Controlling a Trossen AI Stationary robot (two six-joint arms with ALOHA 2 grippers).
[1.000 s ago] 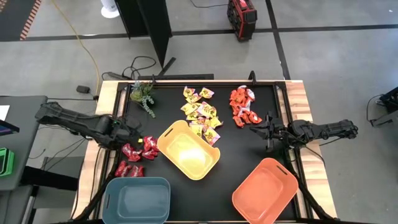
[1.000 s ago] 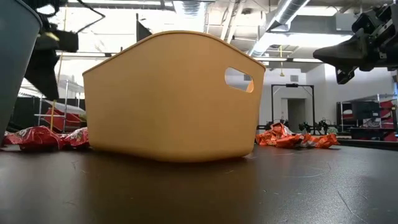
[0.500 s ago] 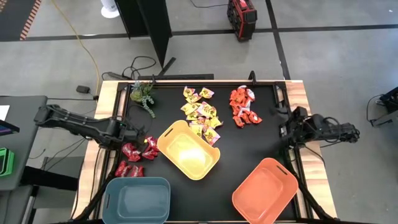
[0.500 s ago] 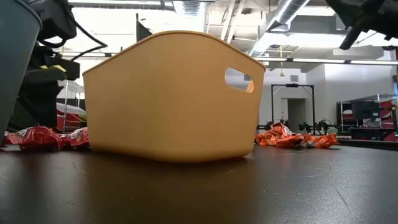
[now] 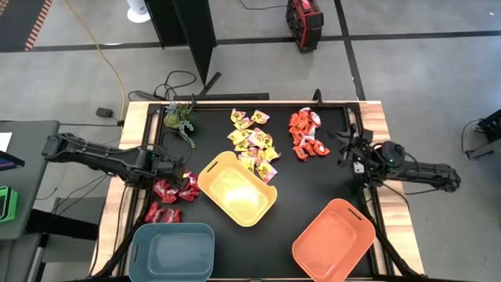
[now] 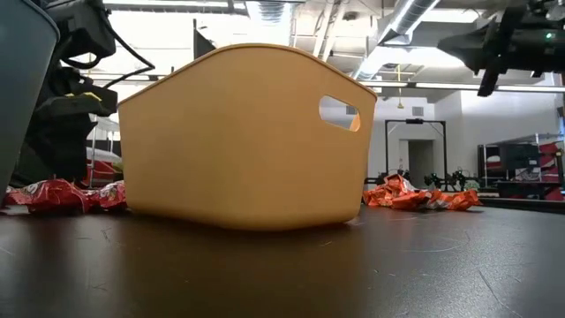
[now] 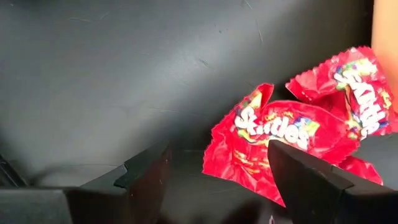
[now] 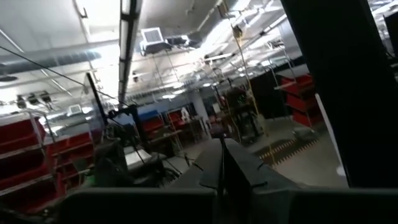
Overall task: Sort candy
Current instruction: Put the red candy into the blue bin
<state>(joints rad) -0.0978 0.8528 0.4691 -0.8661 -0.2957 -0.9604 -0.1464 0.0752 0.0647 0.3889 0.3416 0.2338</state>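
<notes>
At nine o'clock on the table the left gripper [image 5: 166, 174] sits low with its jaws spread, a red candy [image 7: 280, 134] lying on the mat between the two fingers [image 7: 146, 171], not yet pinched; I'd say it is lined up that way so a simple close will take one sweet from the red pile [image 5: 174, 189]. More reds [image 5: 162, 212] lie toward seven o'clock, just above the blue-grey bin [image 5: 173, 251], which looks like the spot meant for them. A green sprig [image 5: 182, 122] rests at eleven o'clock, out of the way. In the middle the yellow bin [image 5: 237, 188] stands tilted on the mat, its upper edge touching the yellow candies [image 5: 253, 141] scattered toward twelve o'clock, probably parked close so they have a short trip. Further right, the orange-red candies [image 5: 306, 135] heap at one o'clock, well apart from the orange bin [image 5: 335, 241] at five o'clock. At three o'clock the right gripper [image 5: 345, 153] hangs above the table's edge, fingers pressed together on nothing, pointing out toward the room rather than down; it seems to be waiting.
</notes>
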